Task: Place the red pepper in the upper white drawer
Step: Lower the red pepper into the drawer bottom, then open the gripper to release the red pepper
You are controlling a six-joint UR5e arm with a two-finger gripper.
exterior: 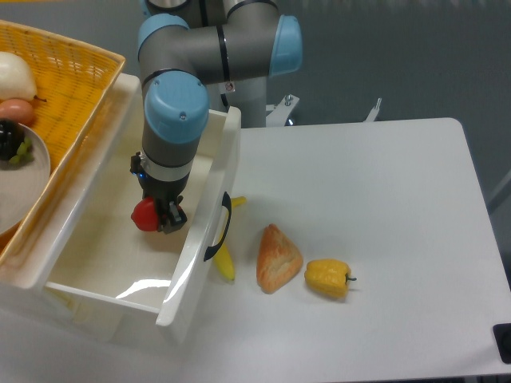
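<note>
left of centre, the dark fingers sit clamped on the small glossy red pepper above the deep white plastic drawer, where an off-centre release might roll it against the wall.

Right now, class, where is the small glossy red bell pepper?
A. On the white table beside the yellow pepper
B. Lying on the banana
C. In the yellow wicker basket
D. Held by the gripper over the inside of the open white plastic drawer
D: the small glossy red bell pepper sits in the gripper, above the interior of the open white plastic drawer, away from the table items.
</note>
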